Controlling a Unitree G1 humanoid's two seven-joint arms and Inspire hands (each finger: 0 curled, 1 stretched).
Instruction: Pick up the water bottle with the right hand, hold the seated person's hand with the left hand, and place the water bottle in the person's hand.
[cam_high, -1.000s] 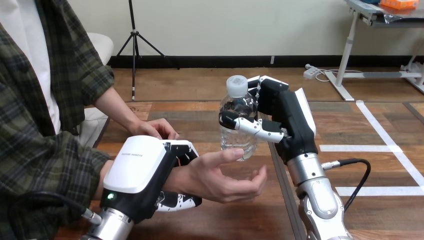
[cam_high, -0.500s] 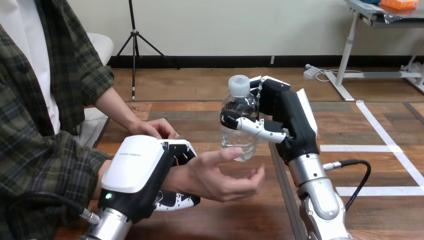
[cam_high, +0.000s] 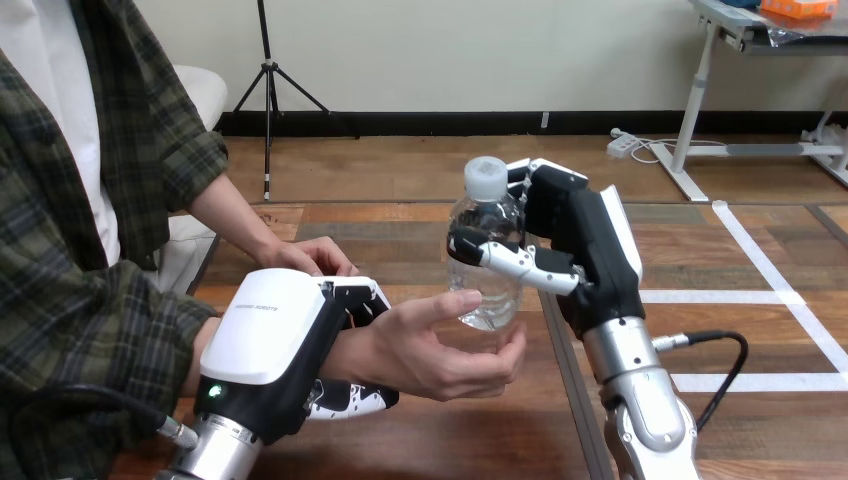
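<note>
A clear water bottle (cam_high: 487, 255) with a white cap stands upright in the air, with my right hand (cam_high: 585, 250) shut on it from the right; the thumb crosses its front. Its base hangs just over the person's upturned hand (cam_high: 440, 350) near the view's middle, whose thumb touches the bottle's lower left side. My left hand (cam_high: 275, 345) is shut on the person's wrist, fingers curled over it and the thumb under it.
The person's other hand (cam_high: 315, 257) rests on the wooden table (cam_high: 400, 440) behind my left hand. A dark seam runs down the table at right of the bottle.
My right hand has carried the bottle slightly right and lower, closer into the person's upturned hand. The person's fingers have risen a little toward the bottle. My left hand keeps its hold.
</note>
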